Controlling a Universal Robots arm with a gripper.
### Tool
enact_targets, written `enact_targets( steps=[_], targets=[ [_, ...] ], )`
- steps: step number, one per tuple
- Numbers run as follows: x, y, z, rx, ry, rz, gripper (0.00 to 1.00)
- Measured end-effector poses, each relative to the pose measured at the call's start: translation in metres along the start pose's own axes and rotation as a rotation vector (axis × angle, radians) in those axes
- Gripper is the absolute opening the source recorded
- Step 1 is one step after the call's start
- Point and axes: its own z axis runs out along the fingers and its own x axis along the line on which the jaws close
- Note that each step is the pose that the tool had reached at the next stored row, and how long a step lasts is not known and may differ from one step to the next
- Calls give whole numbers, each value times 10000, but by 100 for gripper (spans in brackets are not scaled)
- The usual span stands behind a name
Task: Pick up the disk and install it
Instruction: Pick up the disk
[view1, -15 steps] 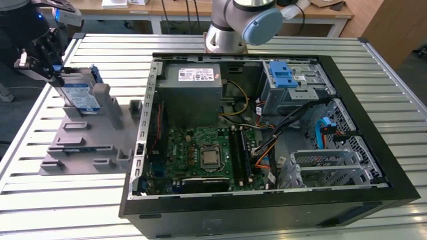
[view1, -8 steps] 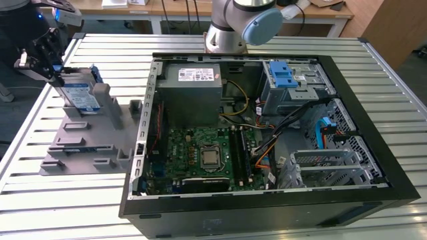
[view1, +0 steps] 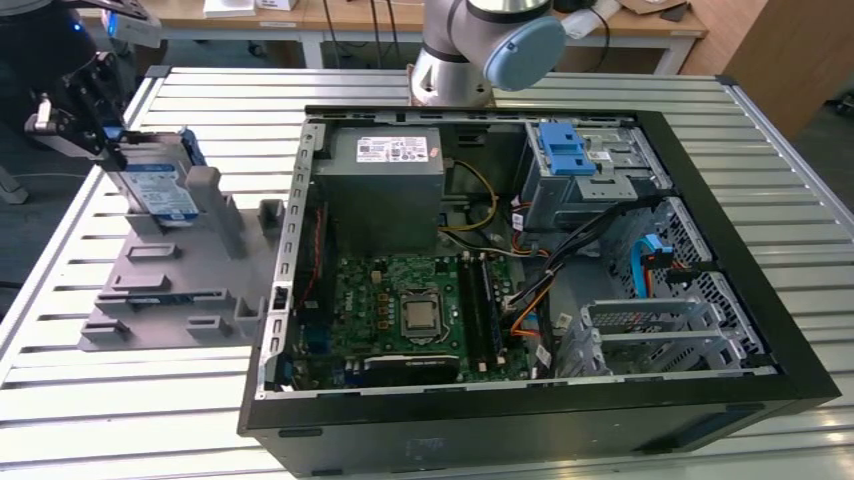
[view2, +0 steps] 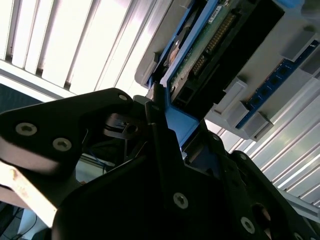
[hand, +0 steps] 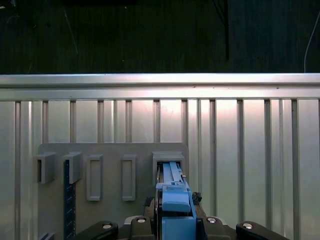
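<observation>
The disk (view1: 158, 185), silver with a white-and-blue label and blue rails, stands on edge over the grey holder block (view1: 180, 290) at the exterior view's left. My gripper (view1: 112, 145) sits at its upper end, shut on it. In the first wrist view the disk's blue rail (hand: 174, 192) runs between my fingers, ending at a slot of the holder block (hand: 115, 150). The second wrist view shows the disk's circuit-board side (view2: 220, 35) and a black finger (view2: 160, 125) lying along the blue rail. Whether the disk's lower edge still rests in the slot, I cannot tell.
An open computer case (view1: 747, 330) lies flat on the slatted metal table (view1: 120, 400), to the exterior view's right of the holder. Inside are a grey box with a white sticker (view1: 387, 175), a green board (view1: 400, 300) and a grey cage with blue tabs (view1: 581, 160). The arm's base (view1: 461, 60) rises behind the case.
</observation>
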Motion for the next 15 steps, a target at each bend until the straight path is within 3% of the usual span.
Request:
enact_targets(
  steps=[15],
  targets=[
    [-3,1,-192,-1,0,1,37]
  ],
)
